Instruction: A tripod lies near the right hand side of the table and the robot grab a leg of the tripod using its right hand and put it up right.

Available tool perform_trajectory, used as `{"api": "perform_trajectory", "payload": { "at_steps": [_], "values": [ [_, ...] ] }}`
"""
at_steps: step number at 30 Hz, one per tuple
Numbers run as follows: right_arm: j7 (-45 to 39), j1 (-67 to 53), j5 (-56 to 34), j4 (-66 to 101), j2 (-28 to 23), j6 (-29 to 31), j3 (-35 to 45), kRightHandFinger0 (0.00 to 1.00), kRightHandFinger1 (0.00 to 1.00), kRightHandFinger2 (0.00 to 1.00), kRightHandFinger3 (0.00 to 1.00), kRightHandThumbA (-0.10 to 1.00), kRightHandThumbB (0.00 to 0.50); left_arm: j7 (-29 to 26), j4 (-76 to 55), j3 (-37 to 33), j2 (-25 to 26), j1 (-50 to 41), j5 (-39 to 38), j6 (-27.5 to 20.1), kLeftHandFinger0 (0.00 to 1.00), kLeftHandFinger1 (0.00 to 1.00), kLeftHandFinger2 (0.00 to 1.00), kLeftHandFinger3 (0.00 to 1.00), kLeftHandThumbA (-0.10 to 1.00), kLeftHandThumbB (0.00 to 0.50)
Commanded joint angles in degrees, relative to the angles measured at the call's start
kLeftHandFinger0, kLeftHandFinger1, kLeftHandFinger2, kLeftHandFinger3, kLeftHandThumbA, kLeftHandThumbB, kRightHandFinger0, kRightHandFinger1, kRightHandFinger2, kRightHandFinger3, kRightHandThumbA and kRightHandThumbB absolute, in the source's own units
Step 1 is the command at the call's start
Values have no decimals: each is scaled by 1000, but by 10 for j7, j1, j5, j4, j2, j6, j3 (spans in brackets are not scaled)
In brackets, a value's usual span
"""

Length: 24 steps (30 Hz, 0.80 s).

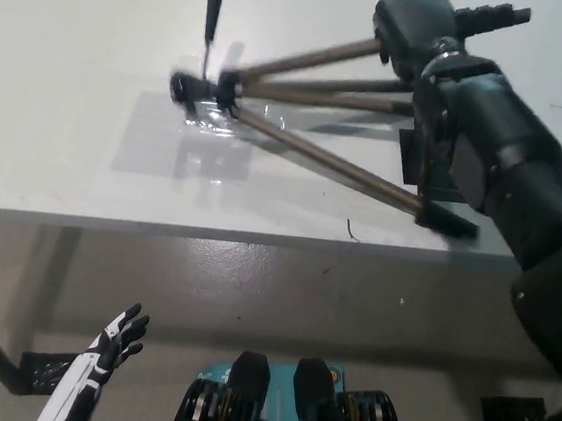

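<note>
Head view: black right hand (416,29) clamps a blurred tripod (311,113) leg; white left hand (117,339) hangs open.

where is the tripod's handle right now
In the head view, the thin black pan handle sticks out from the head of the bronze-legged tripod, upper left of centre on the white table.
</note>
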<state>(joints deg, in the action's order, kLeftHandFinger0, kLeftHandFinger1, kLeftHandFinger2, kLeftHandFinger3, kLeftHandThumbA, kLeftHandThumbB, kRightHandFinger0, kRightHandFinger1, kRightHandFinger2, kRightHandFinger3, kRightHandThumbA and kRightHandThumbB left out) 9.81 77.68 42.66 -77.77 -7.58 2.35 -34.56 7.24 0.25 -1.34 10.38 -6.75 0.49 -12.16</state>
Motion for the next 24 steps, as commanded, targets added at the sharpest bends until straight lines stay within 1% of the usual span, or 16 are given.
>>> {"api": "perform_trajectory", "payload": {
  "at_steps": [1,2,4,6,8,11,14,15,16,18,19,20,21,22,23,24],
  "values": [
    [161,94,-214,43,-14,91,226,0,242,656,633,-100,87,18,-16,-11,13,9,4,-19,1000,1000,1000,1000,1000,298],
    [156,102,-228,49,-15,86,253,0,231,653,682,-100,99,16,-15,-12,13,8,9,-21,1000,1000,1000,1000,1000,287],
    [157,105,-229,54,-15,87,282,0,194,633,675,-100,108,17,-14,-12,14,6,8,-24,1000,1000,1000,1000,1000,284],
    [164,109,-229,58,-16,85,305,0,155,604,656,-100,117,18,-10,-13,15,7,9,-30,1000,1000,1000,1000,1000,300],
    [169,103,-220,57,-18,94,324,0,145,624,686,-100,100,21,-12,-13,18,2,8,-30,1000,1000,1000,1000,1000,311],
    [169,100,-212,59,-19,93,345,0,102,578,619,-100,98,21,-13,-14,18,0,9,-26,1000,1000,1000,1000,1000,323],
    [171,93,-219,62,-16,88,378,0,113,592,606,-100,93,20,-9,-16,17,-2,8,-29,1000,1000,1000,1000,1000,339],
    [175,91,-220,62,-15,89,385,0,106,580,584,-100,97,21,-10,-17,18,-2,8,-26,1000,1000,1000,1000,1000,346],
    [179,86,-232,63,-13,94,403,0,80,546,529,-100,105,21,-12,-18,17,-3,6,-21,1000,1000,1000,1000,1000,354],
    [185,81,-237,59,-10,99,418,0,62,530,477,-100,96,20,-10,-19,14,-3,7,-24,1000,1000,1000,1000,1000,358],
    [183,76,-241,54,-8,105,424,0,64,530,457,-100,99,20,-11,-19,14,-4,5,-24,1000,1000,1000,1000,1000,357],
    [184,73,-239,51,-5,108,425,0,70,548,485,-100,102,21,-10,-18,14,-6,3,-25,1000,1000,1000,1000,1000,356],
    [187,65,-240,48,-1,118,428,0,55,517,451,-100,120,20,-9,-18,14,-7,3,-29,1000,1000,1000,1000,1000,352],
    [189,60,-244,47,3,123,432,0,12,432,367,-100,126,18,-11,-18,14,-8,6,-29,1000,1000,1000,1000,1000,344],
    [192,56,-246,45,6,125,433,0,0,384,299,-100,129,19,-11,-18,13,-9,5,-29,1000,1000,1000,1000,1000,343],
    [193,52,-253,43,11,125,439,0,0,348,275,-100,122,19,-11,-18,12,-9,5,-29,1000,1000,1000,1000,1000,341]
  ]
}}
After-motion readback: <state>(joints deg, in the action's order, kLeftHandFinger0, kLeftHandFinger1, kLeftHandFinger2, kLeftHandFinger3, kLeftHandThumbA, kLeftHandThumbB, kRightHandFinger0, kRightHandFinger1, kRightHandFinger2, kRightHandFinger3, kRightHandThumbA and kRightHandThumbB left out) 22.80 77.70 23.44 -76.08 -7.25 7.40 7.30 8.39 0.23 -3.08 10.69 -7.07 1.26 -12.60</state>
